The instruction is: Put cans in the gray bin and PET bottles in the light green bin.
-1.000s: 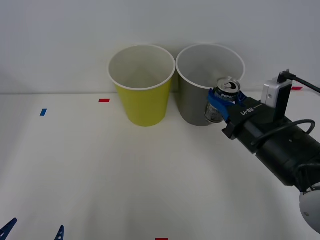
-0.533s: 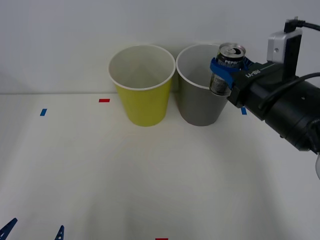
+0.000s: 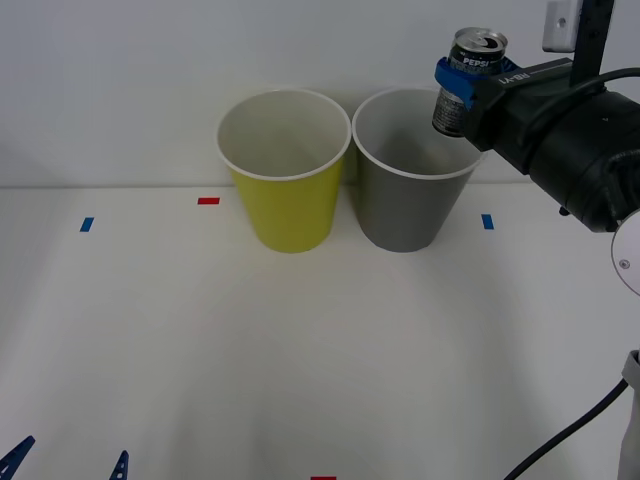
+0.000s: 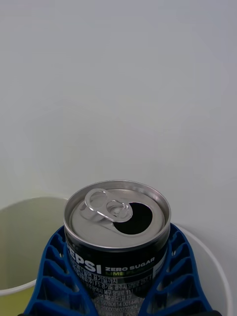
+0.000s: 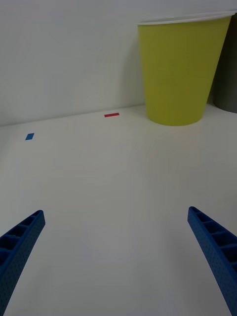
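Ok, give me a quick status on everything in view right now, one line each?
Can: upright, opened top, gripped in the air above the gray bin's right rim.
Gray bin: upright on the table, nothing seen inside.
Green bin: upright, nothing seen inside.
Right tool: shut on the can.
Left tool: open, low over the near table.

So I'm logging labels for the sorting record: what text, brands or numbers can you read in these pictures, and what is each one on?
"PEPSI": on the can held in the right end effector, above the gray bin.
"ZERO SUGAR": on the can's side, below the brand.
"LIME": partly cut off, under "ZERO SUGAR".
Smaller print lower on the can: too small to read.
Pale lettering on the right end effector's black housing: not legible.
The light green bin and gray bin: no text.
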Robot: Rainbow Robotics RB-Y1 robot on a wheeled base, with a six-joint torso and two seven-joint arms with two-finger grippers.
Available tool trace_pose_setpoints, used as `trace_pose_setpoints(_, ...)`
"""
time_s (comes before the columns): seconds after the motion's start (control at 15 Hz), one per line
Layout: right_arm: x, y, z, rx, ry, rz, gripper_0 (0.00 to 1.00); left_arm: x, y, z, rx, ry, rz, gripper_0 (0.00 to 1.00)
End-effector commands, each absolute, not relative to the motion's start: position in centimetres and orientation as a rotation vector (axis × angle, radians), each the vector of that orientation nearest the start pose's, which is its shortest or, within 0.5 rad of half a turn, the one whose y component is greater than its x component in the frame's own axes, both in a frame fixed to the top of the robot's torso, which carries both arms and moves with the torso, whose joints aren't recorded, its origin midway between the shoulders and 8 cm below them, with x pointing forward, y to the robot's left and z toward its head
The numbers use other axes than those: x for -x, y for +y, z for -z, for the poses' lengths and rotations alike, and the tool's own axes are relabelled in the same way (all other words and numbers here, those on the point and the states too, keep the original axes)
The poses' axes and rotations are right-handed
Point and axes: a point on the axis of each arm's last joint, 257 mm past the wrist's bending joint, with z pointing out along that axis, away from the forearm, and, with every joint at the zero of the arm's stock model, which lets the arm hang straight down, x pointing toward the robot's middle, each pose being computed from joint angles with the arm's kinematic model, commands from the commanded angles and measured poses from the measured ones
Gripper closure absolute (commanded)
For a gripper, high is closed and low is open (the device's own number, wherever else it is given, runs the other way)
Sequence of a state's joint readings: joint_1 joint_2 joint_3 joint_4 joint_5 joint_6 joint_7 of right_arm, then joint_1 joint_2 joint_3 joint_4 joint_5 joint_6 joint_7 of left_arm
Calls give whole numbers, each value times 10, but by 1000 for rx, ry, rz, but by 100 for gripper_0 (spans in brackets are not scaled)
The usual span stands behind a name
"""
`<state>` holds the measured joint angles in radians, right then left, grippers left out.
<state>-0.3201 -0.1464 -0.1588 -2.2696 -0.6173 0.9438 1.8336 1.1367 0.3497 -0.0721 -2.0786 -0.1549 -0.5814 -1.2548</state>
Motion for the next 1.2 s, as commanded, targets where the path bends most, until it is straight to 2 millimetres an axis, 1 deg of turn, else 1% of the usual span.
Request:
trace_pose_setpoints(0.07,-532,-147,-71,312,1400,-306,100,-206,286,248,-156,1648,3,0)
trace_pose_setpoints(0.2,-549,-152,-72,301,1392,-292,100,-206,286,248,-156,1648,3,0)
trace_pose_setpoints(0.33,-562,-157,-74,292,1387,-280,100,-206,286,248,-156,1648,3,0)
trace_pose_setpoints(0.53,-586,-156,-76,279,1397,-288,100,-206,286,248,-156,1648,3,0)
trace_pose_setpoints(0.6,-591,-156,-76,273,1398,-292,100,-206,286,248,-156,1648,3,0)
trace_pose_setpoints(0.73,-596,-159,-72,267,1405,-287,100,-206,286,248,-156,1648,3,0)
trace_pose_setpoints(1.13,-595,-143,-66,298,1416,-300,100,-206,286,248,-156,1648,3,0)
trace_pose_setpoints(1.2,-595,-142,-65,300,1416,-301,90,-206,286,248,-156,1648,3,0)
